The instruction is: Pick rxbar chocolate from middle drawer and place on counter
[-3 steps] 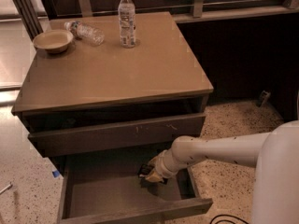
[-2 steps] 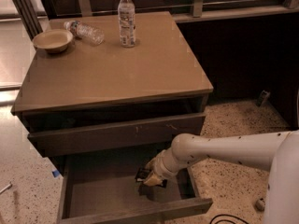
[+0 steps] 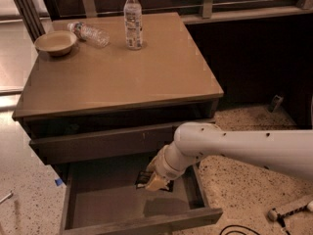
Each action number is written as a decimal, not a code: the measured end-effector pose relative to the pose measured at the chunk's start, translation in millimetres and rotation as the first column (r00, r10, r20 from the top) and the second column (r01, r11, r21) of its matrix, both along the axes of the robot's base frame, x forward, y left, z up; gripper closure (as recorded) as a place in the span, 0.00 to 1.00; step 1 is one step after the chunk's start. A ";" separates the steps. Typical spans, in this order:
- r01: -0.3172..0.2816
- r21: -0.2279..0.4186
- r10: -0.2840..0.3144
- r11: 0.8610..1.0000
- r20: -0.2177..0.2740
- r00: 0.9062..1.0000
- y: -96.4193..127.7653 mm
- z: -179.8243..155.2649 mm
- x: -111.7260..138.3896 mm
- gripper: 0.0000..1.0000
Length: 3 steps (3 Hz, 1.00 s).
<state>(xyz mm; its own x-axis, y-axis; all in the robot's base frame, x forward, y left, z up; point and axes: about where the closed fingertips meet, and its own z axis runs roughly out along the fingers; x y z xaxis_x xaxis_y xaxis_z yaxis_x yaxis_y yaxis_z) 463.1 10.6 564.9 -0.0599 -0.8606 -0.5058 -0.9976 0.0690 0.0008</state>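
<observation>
The middle drawer [image 3: 98, 197] is pulled open below the counter [image 3: 122, 77]. My gripper [image 3: 152, 181] reaches down into the drawer's right half from the white arm [image 3: 234, 148]. It is shut on the rxbar chocolate [image 3: 143, 179], a small black bar with a pale patch that sticks out to the gripper's left. The bar is held a little above the drawer bottom, and a shadow lies under it toward the drawer front.
The upper drawer [image 3: 98, 146] is slightly open above the gripper. On the counter's far side stand an upright water bottle [image 3: 132, 21], a lying water bottle [image 3: 90, 33] and a tan bowl [image 3: 55, 42]. Speckled floor lies to the right, with a cable [image 3: 288, 212].
My gripper has moved slightly left and up inside the drawer, and the black bar has moved with it.
</observation>
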 end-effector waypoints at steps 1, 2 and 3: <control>-0.043 -0.054 0.048 0.998 0.098 0.994 25.7 87.8 3.7 1.00; -0.043 -0.078 0.056 0.996 0.172 0.983 26.0 130.3 3.7 1.00; -0.043 -0.076 0.055 0.996 0.171 0.984 26.1 128.4 3.7 1.00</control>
